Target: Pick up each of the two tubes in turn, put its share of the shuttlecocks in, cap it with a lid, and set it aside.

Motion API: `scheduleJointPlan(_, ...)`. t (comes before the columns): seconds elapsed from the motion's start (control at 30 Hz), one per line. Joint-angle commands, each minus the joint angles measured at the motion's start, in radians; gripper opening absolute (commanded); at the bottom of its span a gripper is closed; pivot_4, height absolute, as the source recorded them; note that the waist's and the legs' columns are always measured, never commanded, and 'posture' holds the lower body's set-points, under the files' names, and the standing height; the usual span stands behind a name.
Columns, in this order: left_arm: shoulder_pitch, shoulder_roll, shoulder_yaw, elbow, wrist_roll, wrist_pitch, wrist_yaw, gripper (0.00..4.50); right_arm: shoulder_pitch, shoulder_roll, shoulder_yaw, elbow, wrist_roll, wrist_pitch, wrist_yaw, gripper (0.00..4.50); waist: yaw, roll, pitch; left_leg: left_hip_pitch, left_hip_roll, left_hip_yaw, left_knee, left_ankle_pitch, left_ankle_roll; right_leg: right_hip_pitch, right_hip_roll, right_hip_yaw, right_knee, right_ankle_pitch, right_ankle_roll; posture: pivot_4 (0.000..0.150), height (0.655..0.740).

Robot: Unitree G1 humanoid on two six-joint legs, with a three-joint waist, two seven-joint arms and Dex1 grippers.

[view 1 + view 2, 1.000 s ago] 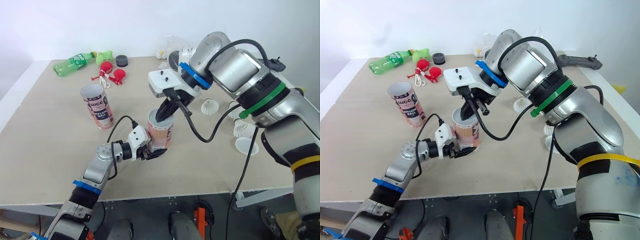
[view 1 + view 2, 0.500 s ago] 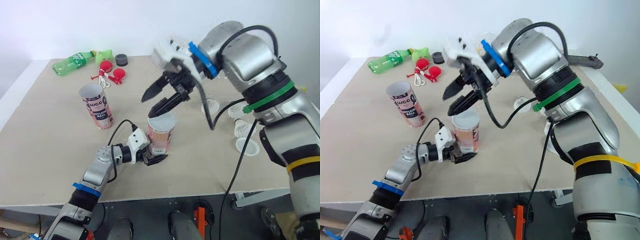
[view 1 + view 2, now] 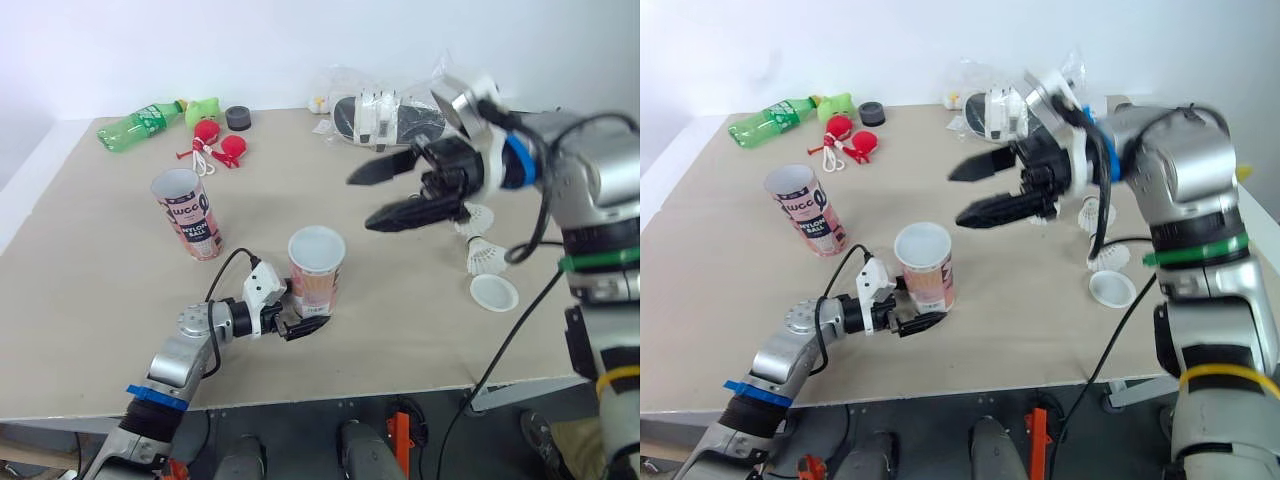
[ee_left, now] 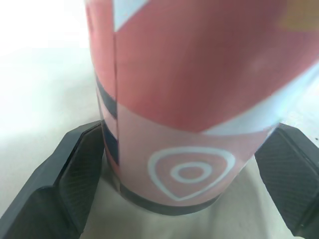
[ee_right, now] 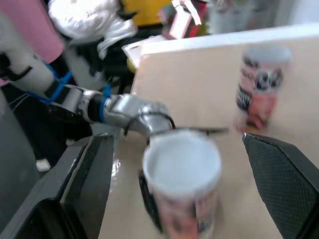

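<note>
Lid on, arm away: the right gripper, which a second ago was pressing down into the mouth of the near tube, has lifted clear and swung toward the table's right edge, its jaws spread wide and empty. The tube stands upright near the middle of the front edge, its top now closed by a white lid, while the left gripper still clasps its base, pads against both sides. That tube looks ready to be set aside. The second tube stands open toward the left edge, with three shuttlecocks and a spare lid waiting by the right edge.
</note>
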State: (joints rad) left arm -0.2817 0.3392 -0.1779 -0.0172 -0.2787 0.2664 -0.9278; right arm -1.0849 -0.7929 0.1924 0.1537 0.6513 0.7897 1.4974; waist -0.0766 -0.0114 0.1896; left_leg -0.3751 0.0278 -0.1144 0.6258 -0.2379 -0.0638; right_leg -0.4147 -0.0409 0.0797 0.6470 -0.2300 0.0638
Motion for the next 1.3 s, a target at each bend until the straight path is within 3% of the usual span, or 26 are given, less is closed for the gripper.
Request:
scheduleJointPlan(0.03,0.06,0.052,0.027,-0.063,-0.035,0.036,-0.02,4.5,0.168,-0.011,-0.116,-0.125,0.0,-0.018,-0.128,4.43,0.001,0.0,0.0,0.0,0.001,0.0,-0.001,0.0,0.0,0.0,0.0,-0.001,0.0,-0.001,-0.001,0.15,0.74)
scheduleJointPlan(0.23,0.08,0.094,0.059,-0.071,-0.051,0.024,-0.013,4.5,0.354,0.099,-0.217,-0.239,0.011,-0.042,-0.329,4.43,0.001,0.0,0.001,-0.001,0.001,0.001,0.0,0.0,0.001,-0.001,0.001,0.001,0.001,0.0,-0.001,0.15,0.74)
scheduleJointPlan(0.53,0.146,0.179,0.125,-0.123,-0.097,0.032,-0.029,4.5,0.571,0.1,-0.221,-0.453,0.033,-0.071,-0.373,4.43,0.001,0.0,0.001,-0.001,0.001,0.002,0.0,0.0,0.001,-0.001,0.001,0.001,0.0,0.0,-0.001,0.15,0.74)
scheduleJointPlan(0.9,0.162,0.207,0.148,-0.109,-0.102,0.014,-0.044,4.5,0.625,0.178,-0.085,-0.377,-0.11,-0.253,-0.374,4.43,0.002,-0.001,0.001,-0.001,0.001,0.002,0.001,0.0,0.0,-0.001,0.001,0.001,0.0,0.001,-0.001,0.15,0.74)
scheduleJointPlan(1.3,0.175,0.216,0.149,-0.095,-0.086,-0.008,-0.043,4.5,0.554,0.25,-0.048,-0.281,-0.152,-0.307,-0.365,4.43,0.002,-0.002,0.001,0.0,0.001,0.002,0.001,0.0,0.0,-0.001,0.001,0.001,0.0,0.001,-0.001,0.15,0.74)
